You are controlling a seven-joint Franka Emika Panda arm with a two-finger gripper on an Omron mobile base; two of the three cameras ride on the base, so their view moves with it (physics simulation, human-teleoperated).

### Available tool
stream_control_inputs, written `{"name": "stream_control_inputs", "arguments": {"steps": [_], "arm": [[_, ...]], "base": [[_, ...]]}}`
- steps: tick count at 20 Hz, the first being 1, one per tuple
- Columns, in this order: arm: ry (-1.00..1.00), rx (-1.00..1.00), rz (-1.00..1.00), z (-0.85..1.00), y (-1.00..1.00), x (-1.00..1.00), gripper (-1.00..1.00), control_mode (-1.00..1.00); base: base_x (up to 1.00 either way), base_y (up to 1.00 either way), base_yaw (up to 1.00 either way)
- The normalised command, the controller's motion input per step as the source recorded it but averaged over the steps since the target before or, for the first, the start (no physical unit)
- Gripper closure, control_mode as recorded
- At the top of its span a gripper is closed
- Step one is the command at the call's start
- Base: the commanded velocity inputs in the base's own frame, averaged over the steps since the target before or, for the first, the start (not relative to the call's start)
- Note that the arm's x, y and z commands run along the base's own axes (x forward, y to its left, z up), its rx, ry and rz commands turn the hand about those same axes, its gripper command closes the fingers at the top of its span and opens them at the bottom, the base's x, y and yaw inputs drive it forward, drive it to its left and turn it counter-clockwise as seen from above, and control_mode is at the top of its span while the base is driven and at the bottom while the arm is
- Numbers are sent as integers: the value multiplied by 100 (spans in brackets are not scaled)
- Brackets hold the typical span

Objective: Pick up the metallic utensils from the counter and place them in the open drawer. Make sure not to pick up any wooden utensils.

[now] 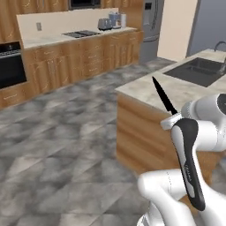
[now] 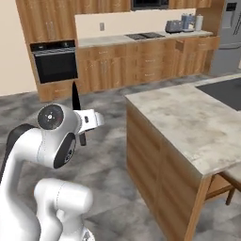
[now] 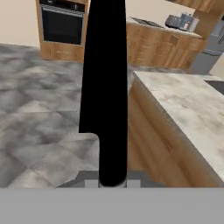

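The fingers are pinching nearly shut on a dark knife, gripping it by its handle with the blade pointing up toward twelve o'clock in the hand view. The knife is hanging in the air above the grey floor, off the bench, which is sitting at about three o'clock from it. The sink is lying farther along the bench.

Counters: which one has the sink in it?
The island counter nearest the robot, with the dark sink in its marbled top. The wall counter beyond carries a stovetop and toaster instead.
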Motion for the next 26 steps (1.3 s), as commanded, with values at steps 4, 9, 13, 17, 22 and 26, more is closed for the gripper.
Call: {"name": "stream_control_inputs", "arguments": {"steps": [4,9,13,17,22,26], "arm": [[0,0,0,0,0,0,100,100],[0,0,0,0,0,0,100,100],[0,0,0,0,0,0,100,100],[0,0,0,0,0,0,100,100],[0,0,0,0,0,0,100,100],[0,0,0,0,0,0,100,100]], "base": [[100,100,-40],[98,100,-39],[84,100,-40],[80,100,-40],[70,100,-33],[64,100,-26]]}}
